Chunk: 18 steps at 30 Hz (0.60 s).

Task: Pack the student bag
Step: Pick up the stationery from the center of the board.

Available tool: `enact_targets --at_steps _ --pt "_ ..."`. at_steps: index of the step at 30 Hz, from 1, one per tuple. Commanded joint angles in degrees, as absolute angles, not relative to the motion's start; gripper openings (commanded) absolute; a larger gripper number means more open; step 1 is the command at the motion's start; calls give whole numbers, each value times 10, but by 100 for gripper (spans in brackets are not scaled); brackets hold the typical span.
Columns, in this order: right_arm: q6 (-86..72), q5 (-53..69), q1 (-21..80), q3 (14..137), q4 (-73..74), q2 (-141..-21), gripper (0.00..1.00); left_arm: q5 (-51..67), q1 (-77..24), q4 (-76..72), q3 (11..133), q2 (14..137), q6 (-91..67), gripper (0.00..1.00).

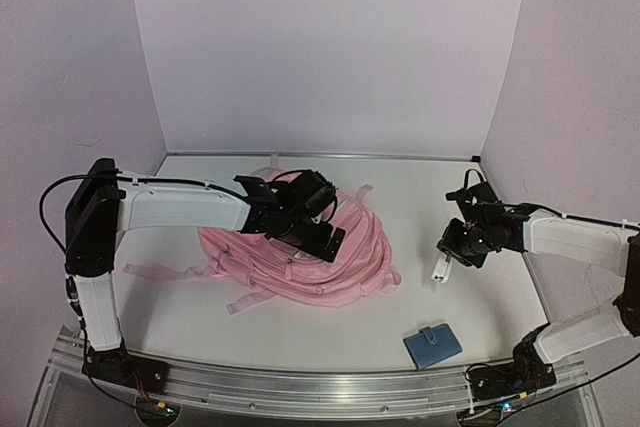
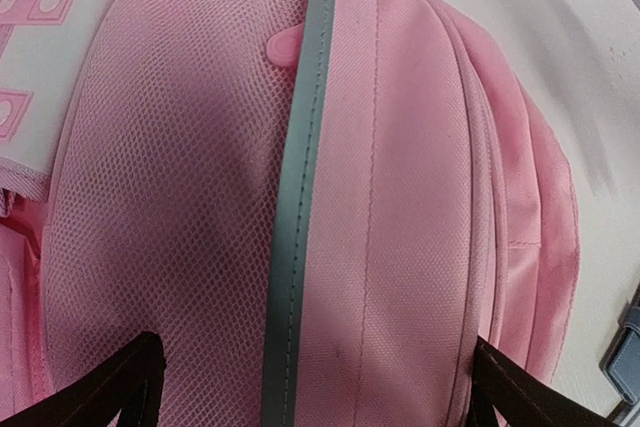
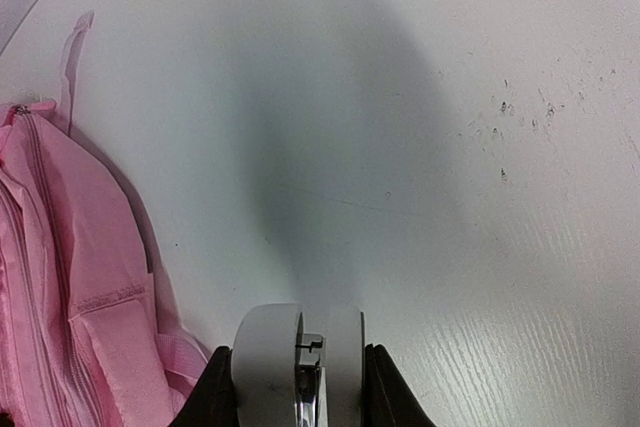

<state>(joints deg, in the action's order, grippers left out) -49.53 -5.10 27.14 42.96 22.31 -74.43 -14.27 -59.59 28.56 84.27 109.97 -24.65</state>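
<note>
I noted the student bag (image 1: 352,269) lying flat mid-table (image 1: 300,332), with the left gripper (image 1: 316,235) spread wide just above it. The right gripper (image 1: 452,251), off to the bag's right, was clamped on a small white object (image 3: 266,355).

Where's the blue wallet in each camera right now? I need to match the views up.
Top external: the blue wallet lies low in the picture, right of centre, apart from the student bag.
Left wrist: only a blue-grey sliver at the right edge, low down, probably the wallet.
Right wrist: not in it.
Shared landmark: the student bag, filling the left wrist view and at the left edge of the right wrist view.
</note>
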Motion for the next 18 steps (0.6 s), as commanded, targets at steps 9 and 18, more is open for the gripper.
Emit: enact_targets --at_steps 9,18 --pt "-492 -49 271 431 207 -732 0 -131 -560 267 824 1051 -266 100" --pt "-483 -22 272 442 197 -713 0 -286 -604 336 882 1090 -179 43"
